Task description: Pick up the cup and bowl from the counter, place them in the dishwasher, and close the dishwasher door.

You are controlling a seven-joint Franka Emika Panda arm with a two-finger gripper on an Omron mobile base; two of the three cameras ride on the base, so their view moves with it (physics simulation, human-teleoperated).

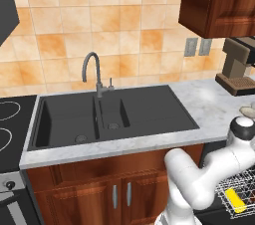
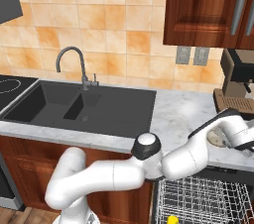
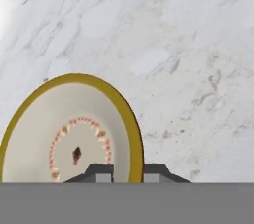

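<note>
The beige bowl (image 3: 69, 134) with its brownish-yellow rim rests on the marbled counter (image 3: 173, 44), right of the sink. My gripper (image 3: 129, 173) straddles the bowl's right rim, one finger inside and one outside, not yet closed on it. In the right base view the hand hangs over the bowl (image 2: 216, 139) near the counter's front edge. Below it the dishwasher (image 2: 198, 196) stands open with its grey wire rack pulled out. The yellow cup (image 1: 235, 200) (image 2: 172, 219) lies in that rack. The dishwasher door is partly in view beneath the rack.
A dark double sink (image 1: 114, 114) with a curved faucet (image 1: 94, 72) takes the counter's middle. A coffee machine (image 2: 238, 82) stands at the back right, close behind the bowl. The stove (image 1: 12, 119) is at far left, and wooden cabinets (image 2: 208, 5) hang overhead.
</note>
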